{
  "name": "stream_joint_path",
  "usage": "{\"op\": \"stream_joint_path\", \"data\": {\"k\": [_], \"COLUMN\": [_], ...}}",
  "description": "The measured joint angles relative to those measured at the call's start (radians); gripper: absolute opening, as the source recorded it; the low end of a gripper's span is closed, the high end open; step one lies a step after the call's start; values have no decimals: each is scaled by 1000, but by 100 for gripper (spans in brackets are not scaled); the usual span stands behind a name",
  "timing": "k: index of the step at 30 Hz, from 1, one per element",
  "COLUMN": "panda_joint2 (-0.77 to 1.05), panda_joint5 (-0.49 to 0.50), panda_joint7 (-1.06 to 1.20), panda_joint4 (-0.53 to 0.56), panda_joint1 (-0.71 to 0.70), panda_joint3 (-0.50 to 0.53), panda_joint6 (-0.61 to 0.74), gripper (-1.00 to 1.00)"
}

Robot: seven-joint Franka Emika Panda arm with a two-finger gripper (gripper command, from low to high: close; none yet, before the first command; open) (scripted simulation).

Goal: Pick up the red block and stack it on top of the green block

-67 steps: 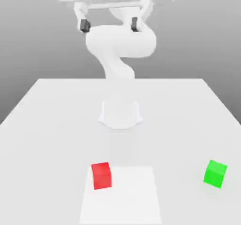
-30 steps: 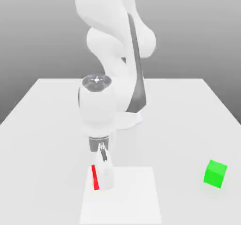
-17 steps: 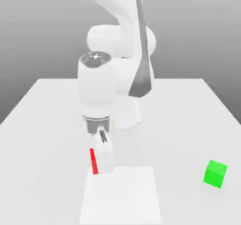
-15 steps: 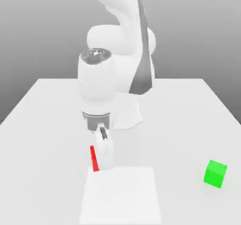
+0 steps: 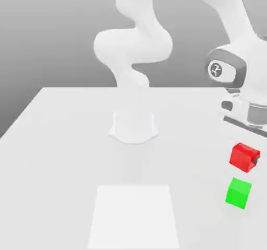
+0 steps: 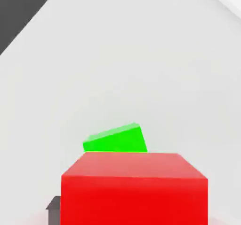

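red block [image 5: 243, 156] just above green block [image 5: 238, 192]

No readable text or numbers; only a small unreadable emblem on the arm's wrist housing [image 5: 217, 69].

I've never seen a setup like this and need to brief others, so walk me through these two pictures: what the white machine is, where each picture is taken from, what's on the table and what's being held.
The white machine is a simulated robot arm bolted to a white table. At its end sits a two-finger gripper, a simple pincer.

One picture comes from a camera standing off the arm and looking at the whole scene. The other comes from a camera mounted on the robot's hand, looking past what it carries.

The gripper is shut on the red block, a small cube held in the air. Below it, on the table, rests the green block, the same size. In the hand view the red block looms close, with the green block beyond it. The two cubes are not touching.
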State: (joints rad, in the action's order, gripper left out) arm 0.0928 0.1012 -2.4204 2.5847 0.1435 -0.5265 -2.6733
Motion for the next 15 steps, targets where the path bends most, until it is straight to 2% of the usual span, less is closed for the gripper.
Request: {"op": "stream_joint_path", "data": {"k": [6, 7, 13, 15], "panda_joint2": [130, 149, 158, 134], "panda_joint5": [161, 184, 196, 163], "panda_joint7": [-118, -135, -143, -120], "panda_joint4": [-10, -10, -11, -10], "panda_joint1": [57, 68, 74, 64], "panda_joint3": [85, 100, 108, 93], "panda_joint6": [-99, -113, -118, -100], "gripper": [-100, 100, 100, 100]}}
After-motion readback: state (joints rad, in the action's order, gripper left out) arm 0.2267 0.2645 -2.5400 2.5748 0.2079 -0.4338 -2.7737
